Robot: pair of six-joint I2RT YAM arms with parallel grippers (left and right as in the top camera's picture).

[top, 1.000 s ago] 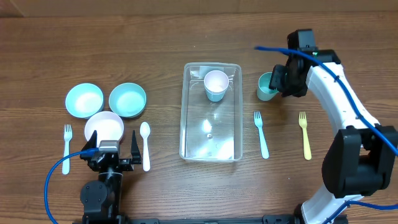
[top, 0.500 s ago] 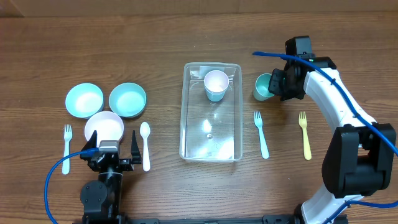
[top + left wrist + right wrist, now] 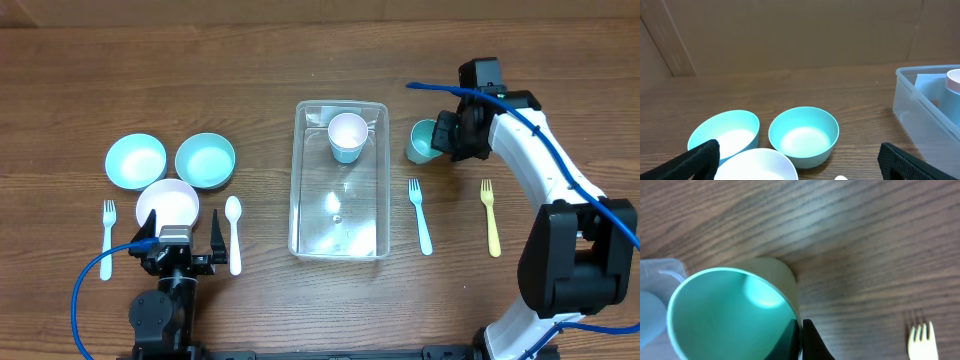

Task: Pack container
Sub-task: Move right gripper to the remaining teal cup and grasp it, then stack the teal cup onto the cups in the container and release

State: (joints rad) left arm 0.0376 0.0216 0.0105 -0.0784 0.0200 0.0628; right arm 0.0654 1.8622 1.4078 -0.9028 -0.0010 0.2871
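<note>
The clear rectangular container (image 3: pixel 340 180) stands at the table's middle with a white cup (image 3: pixel 347 135) inside its far end; its corner shows in the left wrist view (image 3: pixel 930 100) and the right wrist view (image 3: pixel 652 272). My right gripper (image 3: pixel 450 138) is shut on the rim of a teal cup (image 3: pixel 424 140), just right of the container. In the right wrist view the fingers (image 3: pixel 801 340) pinch the cup wall (image 3: pixel 730 315). My left gripper (image 3: pixel 177 245) is open and empty near the front edge, in front of the bowls.
Two light-blue bowls (image 3: pixel 136 161) (image 3: pixel 205 160) and a white bowl (image 3: pixel 167 205) sit at the left, with a light-blue fork (image 3: pixel 108 238) and white spoon (image 3: pixel 234 232). A blue fork (image 3: pixel 420 215) and yellow fork (image 3: pixel 489 215) lie right of the container.
My right gripper has moved the teal cup slightly left toward the container, then shut on it. The left arm has not moved.
</note>
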